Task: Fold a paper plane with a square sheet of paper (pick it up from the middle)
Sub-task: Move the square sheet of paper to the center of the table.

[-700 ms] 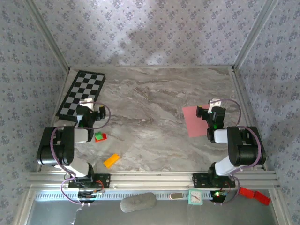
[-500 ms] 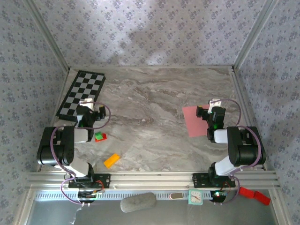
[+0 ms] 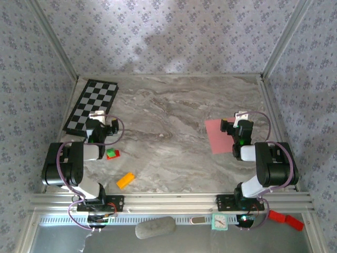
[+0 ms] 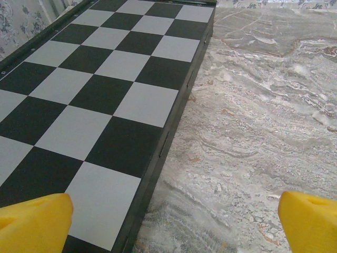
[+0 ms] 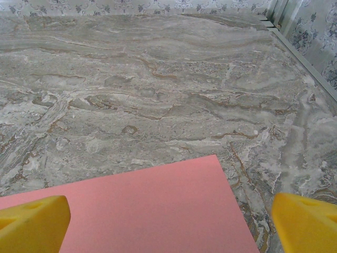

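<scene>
One pink sheet (image 3: 215, 135), one checkerboard (image 3: 92, 105), one orange block (image 3: 125, 180)

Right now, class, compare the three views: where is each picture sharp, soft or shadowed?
Top external: even light, a dim shadow patch on the back wall. Left wrist: chessboard crisp, yellow fingertips soft. Right wrist: square sheet of paper crisp, fingertips soft.

On table (image 3: 174, 105): board (image 3: 91, 107) at far-left corner, along left wall. Paper (image 3: 216, 136) flat at right, well apart from board, right gripper (image 5: 169, 226) over its right side. Left gripper (image 4: 171, 226) over board's near-right edge, one finger above board, other above bare table. Far block (image 3: 112, 154) just right of left arm, behind near block (image 3: 125, 180). Near block between far block and front rail (image 3: 168, 200), left of centre. Both blocks on bare table, well left of paper, apart from each other.
</scene>
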Robot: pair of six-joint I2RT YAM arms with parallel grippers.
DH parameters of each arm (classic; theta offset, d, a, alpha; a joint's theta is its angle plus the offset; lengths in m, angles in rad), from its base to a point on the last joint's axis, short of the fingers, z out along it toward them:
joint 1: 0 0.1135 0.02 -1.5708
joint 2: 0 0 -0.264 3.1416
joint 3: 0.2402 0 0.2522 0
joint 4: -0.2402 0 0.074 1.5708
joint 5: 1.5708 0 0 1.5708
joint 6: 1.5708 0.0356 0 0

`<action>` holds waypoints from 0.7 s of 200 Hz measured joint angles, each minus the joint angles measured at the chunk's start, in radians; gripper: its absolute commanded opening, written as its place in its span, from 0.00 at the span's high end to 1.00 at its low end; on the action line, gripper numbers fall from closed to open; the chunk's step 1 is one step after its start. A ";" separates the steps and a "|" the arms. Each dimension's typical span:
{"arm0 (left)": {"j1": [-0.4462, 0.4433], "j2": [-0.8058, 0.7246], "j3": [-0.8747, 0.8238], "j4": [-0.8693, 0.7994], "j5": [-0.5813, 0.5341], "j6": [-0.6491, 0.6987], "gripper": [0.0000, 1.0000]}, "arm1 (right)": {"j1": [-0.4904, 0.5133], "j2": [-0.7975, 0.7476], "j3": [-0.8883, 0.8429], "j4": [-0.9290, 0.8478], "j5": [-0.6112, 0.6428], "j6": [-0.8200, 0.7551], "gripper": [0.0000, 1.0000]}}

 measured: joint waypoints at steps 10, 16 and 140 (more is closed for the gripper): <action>0.000 0.000 0.000 0.000 0.000 0.000 0.00 | 0.000 0.000 0.000 0.000 0.000 0.000 0.00; 0.000 0.000 0.000 0.000 0.000 0.000 0.00 | 0.000 0.000 0.000 0.000 0.000 0.000 0.00; 0.000 -0.048 0.022 -0.103 -0.008 0.000 0.00 | -0.008 -0.116 0.060 -0.201 0.000 0.003 0.00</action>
